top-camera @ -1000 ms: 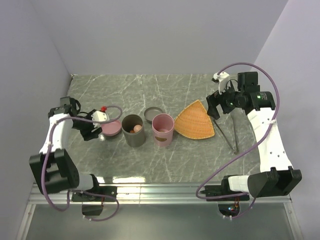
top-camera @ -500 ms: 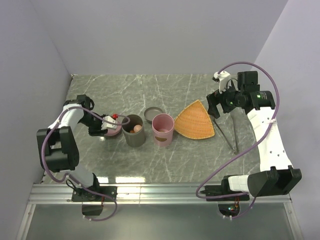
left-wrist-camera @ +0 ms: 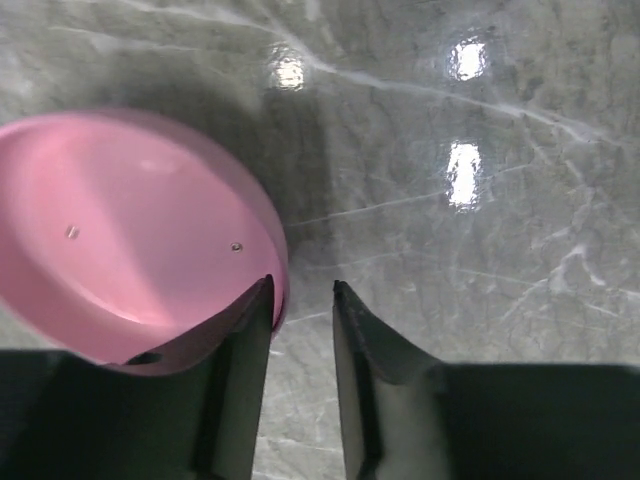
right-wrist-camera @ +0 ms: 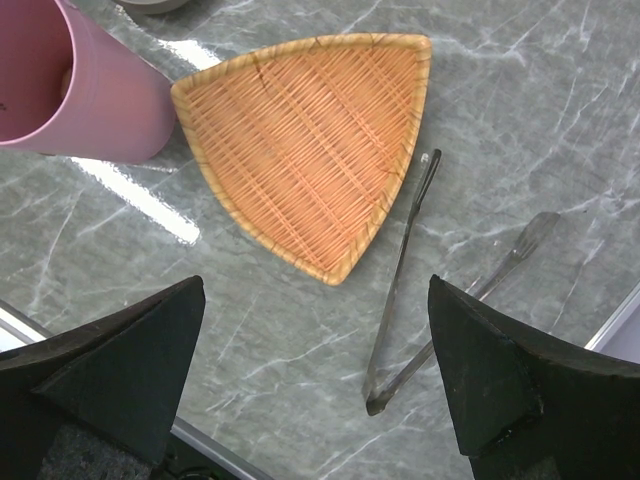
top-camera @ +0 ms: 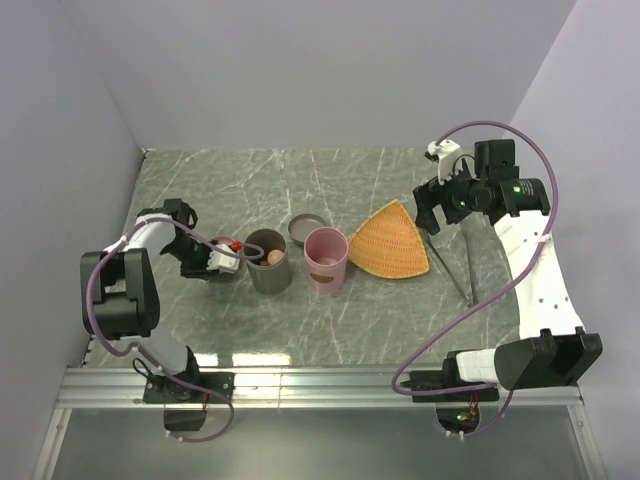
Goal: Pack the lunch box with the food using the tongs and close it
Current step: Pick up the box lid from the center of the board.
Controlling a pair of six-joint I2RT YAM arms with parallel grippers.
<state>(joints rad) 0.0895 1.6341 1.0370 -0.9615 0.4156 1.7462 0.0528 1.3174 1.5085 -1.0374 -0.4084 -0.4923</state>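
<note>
The lunch box is in parts: a grey cylinder (top-camera: 267, 262) holding small orange and beige food pieces (top-camera: 271, 258), a pink cup (top-camera: 326, 259), a grey lid (top-camera: 307, 229) and a pink lid (left-wrist-camera: 130, 240). My left gripper (top-camera: 225, 257) (left-wrist-camera: 303, 285) hangs low over the pink lid's edge, just left of the grey cylinder. Its jaws stand narrowly apart, one finger over the lid, the rim beside it, bare table in the gap. The tongs (top-camera: 455, 258) (right-wrist-camera: 405, 290) lie on the table right of the orange woven tray (top-camera: 390, 240) (right-wrist-camera: 310, 150). My right gripper (top-camera: 436, 205) (right-wrist-camera: 315, 282) is wide open above them, holding nothing.
The pink cup (right-wrist-camera: 70, 90) shows at the upper left of the right wrist view. Walls close the table at the back, left and right. The metal rail of the arm bases (top-camera: 320, 378) runs along the near edge.
My left gripper has swung right toward the grey cylinder, settled over the pink lid's edge and narrowed its jaws. The right arm has not moved.
</note>
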